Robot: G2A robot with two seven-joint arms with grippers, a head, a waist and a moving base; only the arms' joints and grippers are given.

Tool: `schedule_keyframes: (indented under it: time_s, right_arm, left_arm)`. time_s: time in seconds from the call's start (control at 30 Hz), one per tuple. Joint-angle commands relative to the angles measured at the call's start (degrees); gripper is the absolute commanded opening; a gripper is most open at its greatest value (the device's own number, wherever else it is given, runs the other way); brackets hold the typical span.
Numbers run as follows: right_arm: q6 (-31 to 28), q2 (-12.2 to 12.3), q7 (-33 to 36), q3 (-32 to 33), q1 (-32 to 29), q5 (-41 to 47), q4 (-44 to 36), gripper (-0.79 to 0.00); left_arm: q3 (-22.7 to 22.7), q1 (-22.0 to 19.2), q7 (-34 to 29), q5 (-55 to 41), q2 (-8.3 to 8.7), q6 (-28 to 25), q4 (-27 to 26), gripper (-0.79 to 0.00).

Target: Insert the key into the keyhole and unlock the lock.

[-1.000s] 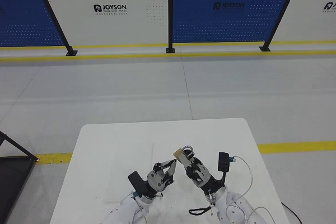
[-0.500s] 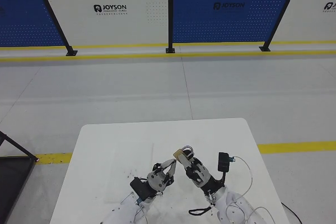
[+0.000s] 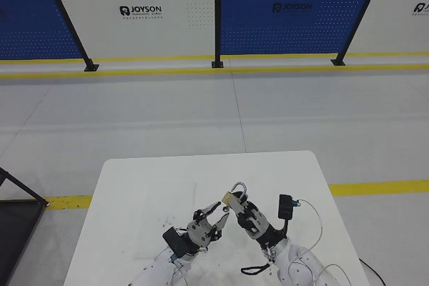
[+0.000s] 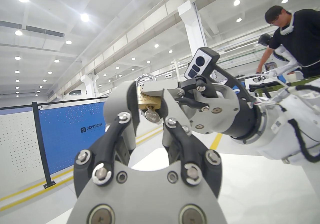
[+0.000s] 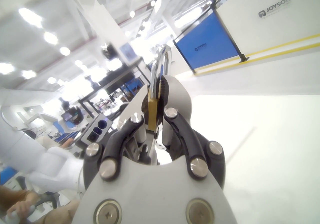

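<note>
1. Top: right gripper [image 3: 237, 209] clamps the lock [image 3: 231, 198] above the table [image 3: 143, 193]. Left gripper [image 3: 216, 213] is just beside it, fingers spread.
2. Left wrist: key [image 4: 152, 115] sits in the keyhole, between the left's parted pads [image 4: 132, 102]; contact unclear.
3. Right wrist: brass body pinched tight, shackle [image 5: 160, 65] protruding past the fingertips.

At the centre of the frame, the grey-fingered right gripper [image 5: 156, 93] clamps a slim brass padlock [image 5: 152, 112] edge-on between its pads, its polished steel shackle [image 5: 160, 65] standing clear of the fingertips. Beyond lie a white table [image 5: 262, 135] and a blue barrier panel [image 5: 207, 45].
</note>
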Motion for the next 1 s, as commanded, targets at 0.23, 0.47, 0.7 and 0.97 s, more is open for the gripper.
schedule_keyframes:
  time_s: [0.23,0.47,0.7,0.97]
  right_arm:
    - [0.50,0.00,0.15,0.17,0.41,0.66,0.41,-0.785]
    - [4.17,-0.34,4.55,-1.14,3.44,2.88,1.74,-0.785]
    - [10.84,-1.66,11.33,-6.79,9.44,3.49,6.92,-0.785]
    - [20.46,-5.06,18.67,-17.76,18.36,3.25,16.50,-0.785]
  left_arm:
    - [-0.26,2.16,0.15,-7.96,1.04,-20.22,-1.24,0.000]
    - [-7.21,9.07,-17.98,-25.48,4.85,-41.16,-11.00,0.000]
    - [-21.29,19.10,-32.08,-38.74,9.28,-50.41,-17.41,0.000]
    - [-34.62,25.61,-42.73,-54.63,12.75,-49.94,-19.94,0.000]
